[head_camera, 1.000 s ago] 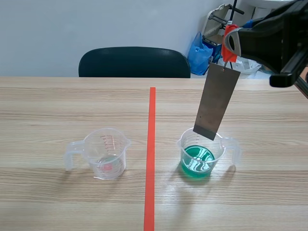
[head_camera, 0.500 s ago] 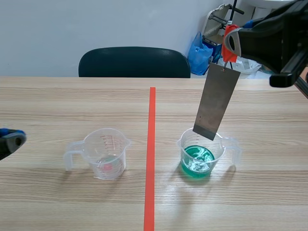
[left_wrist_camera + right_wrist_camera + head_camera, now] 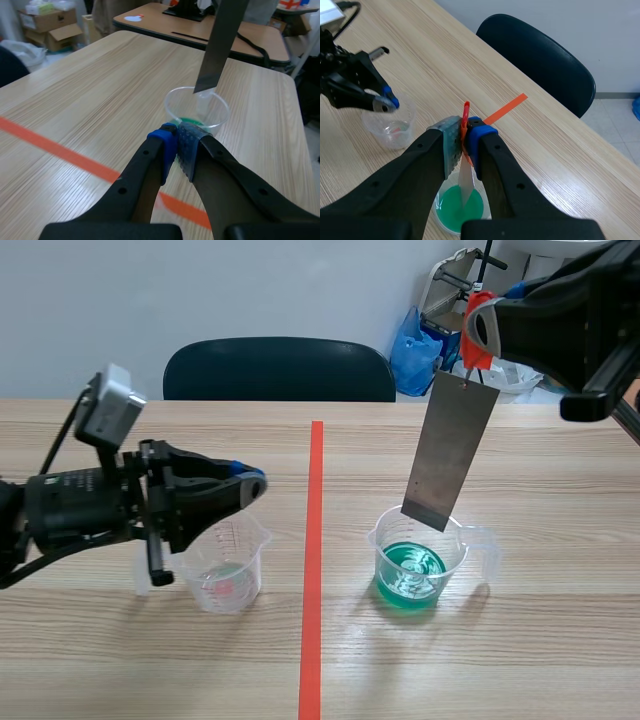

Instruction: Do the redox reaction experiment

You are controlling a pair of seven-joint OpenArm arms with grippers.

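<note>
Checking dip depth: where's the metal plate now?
Scene view, right of the tape line: the metal plate hangs from the right gripper, lower end over the green-liquid cup.

The light wood-grain table [image 3: 560,660], marked down its middle by an orange-red tape line [image 3: 312,570], carries two clear handled measuring cups well apart, the left cup [image 3: 222,570] looking almost empty, the right cup [image 3: 418,565] holding green liquid.
</note>
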